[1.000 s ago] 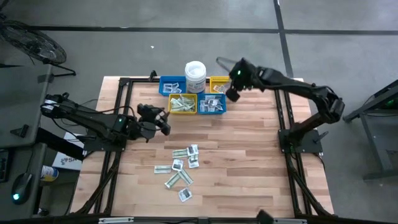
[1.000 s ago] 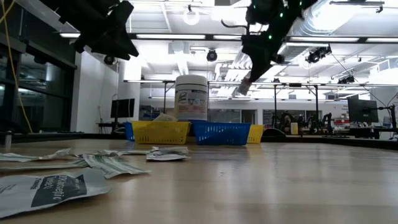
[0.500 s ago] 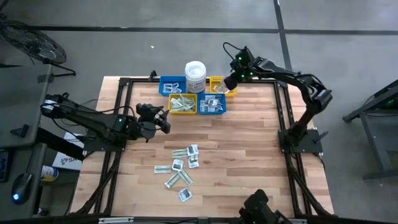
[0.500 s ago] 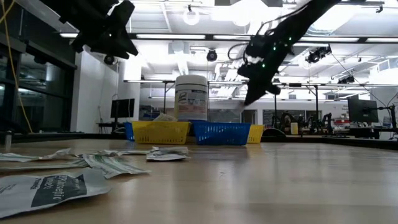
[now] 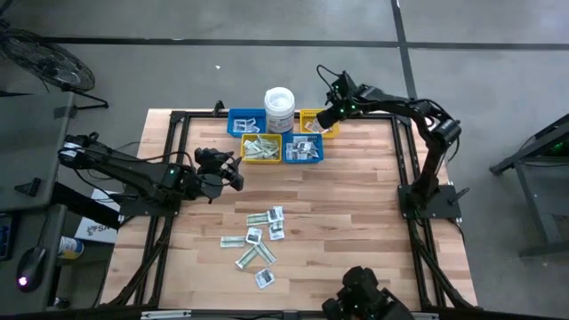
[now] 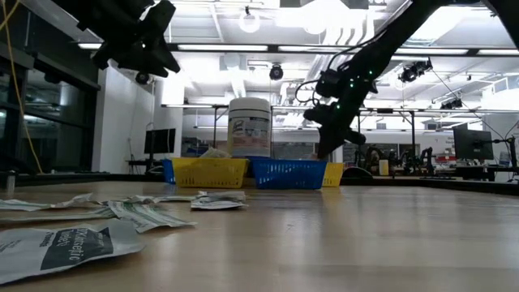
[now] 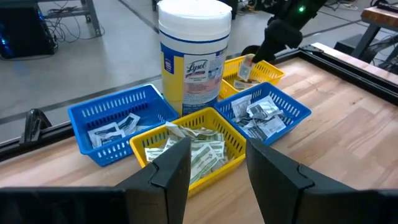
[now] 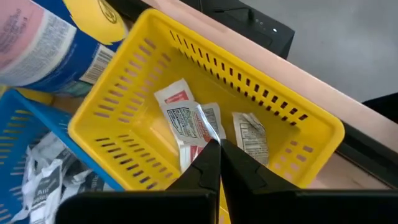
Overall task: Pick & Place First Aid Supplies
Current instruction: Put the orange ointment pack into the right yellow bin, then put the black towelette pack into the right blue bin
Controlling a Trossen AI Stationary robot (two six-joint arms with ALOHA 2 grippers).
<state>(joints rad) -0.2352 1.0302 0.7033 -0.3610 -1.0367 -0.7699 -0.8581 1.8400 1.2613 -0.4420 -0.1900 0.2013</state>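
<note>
Wooden slatted tabletop (image 5: 356,204) inside a black frame, grey floor around it. Left arm reaches in high from the left edge; left gripper (image 5: 233,174) hovers above bare wood, fingers (image 7: 171,167) parted and empty, aimed at the bins. Loose pile of small flat paper packets (image 5: 258,236), white squares and green-and-white strips, lies on the near middle of the table, well apart from both grippers. At the far edge sits a cluster of small slotted plastic bins: far-left blue bin (image 5: 244,121), near yellow bin (image 5: 261,149) with green strips, near blue bin (image 5: 304,149) with white squares, far-right yellow bin (image 8: 186,93). White lidded tub (image 5: 278,108) stands between the far bins. Right arm arches from the right post to the far-right yellow bin; right gripper (image 5: 325,119) points down into it, fingers closed on a white packet with red print (image 8: 193,121). More packets lie in that bin just beside the fingertips.
</note>
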